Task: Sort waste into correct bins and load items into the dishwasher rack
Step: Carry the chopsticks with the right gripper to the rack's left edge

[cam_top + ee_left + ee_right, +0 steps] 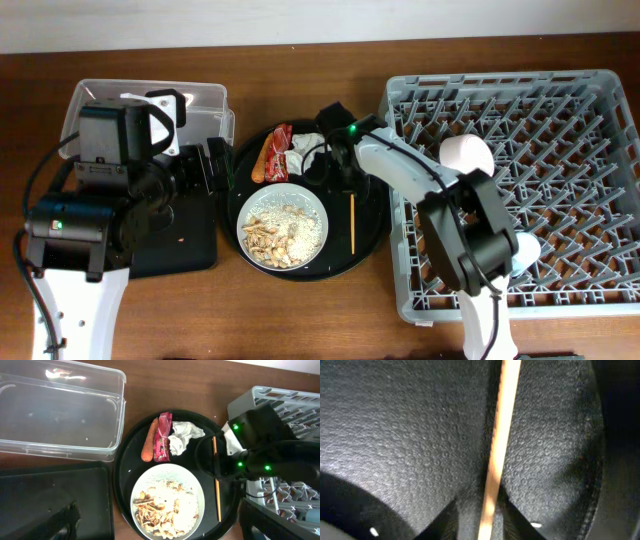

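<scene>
A thin wooden chopstick (pixel 352 222) (pixel 216 480) lies on the right side of the round black tray. My right gripper (pixel 343 178) (pixel 487 510) is down on the tray, its fingers closing around the chopstick (pixel 497 445). The wider bowl (pixel 283 225) (pixel 167 502) holds rice and shell scraps. The orange carrot, red wrapper (pixel 279 152) (pixel 163 437) and white tissue (pixel 305 150) (pixel 182 437) lie behind it. My left gripper (pixel 218 165) (pixel 160 530) is open and empty, hovering left of the tray.
The clear tub (pixel 205 100) (pixel 60 410) stands at the back left, with the shallow black tray (pixel 185 245) (pixel 50 495) in front of it. The grey dishwasher rack (pixel 560 150) (pixel 280 397) on the right holds a small white bowl (pixel 466 153) and a pale cup (pixel 525 250).
</scene>
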`<act>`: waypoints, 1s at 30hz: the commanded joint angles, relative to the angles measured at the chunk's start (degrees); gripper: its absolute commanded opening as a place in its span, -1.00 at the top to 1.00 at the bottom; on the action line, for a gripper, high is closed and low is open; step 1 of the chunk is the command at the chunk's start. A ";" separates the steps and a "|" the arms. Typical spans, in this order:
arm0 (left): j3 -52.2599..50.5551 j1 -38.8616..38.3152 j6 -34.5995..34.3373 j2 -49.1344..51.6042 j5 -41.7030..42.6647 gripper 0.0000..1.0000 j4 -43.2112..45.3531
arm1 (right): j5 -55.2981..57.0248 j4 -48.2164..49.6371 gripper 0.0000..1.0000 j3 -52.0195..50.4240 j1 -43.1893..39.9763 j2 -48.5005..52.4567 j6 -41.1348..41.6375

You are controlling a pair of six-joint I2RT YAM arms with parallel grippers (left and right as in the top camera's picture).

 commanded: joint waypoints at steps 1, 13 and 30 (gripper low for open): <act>0.72 0.13 -0.31 -0.35 -0.61 -0.99 0.02 | -3.37 -0.31 0.59 -0.50 0.04 3.15 3.56; 0.72 0.13 -0.31 -0.35 -0.61 -0.99 0.02 | -2.10 -3.37 0.92 2.47 -2.56 -13.20 -5.11; 0.72 0.13 -0.31 -0.35 -0.61 -0.99 0.02 | 3.15 -6.01 0.78 -2.05 -14.29 -18.93 -16.74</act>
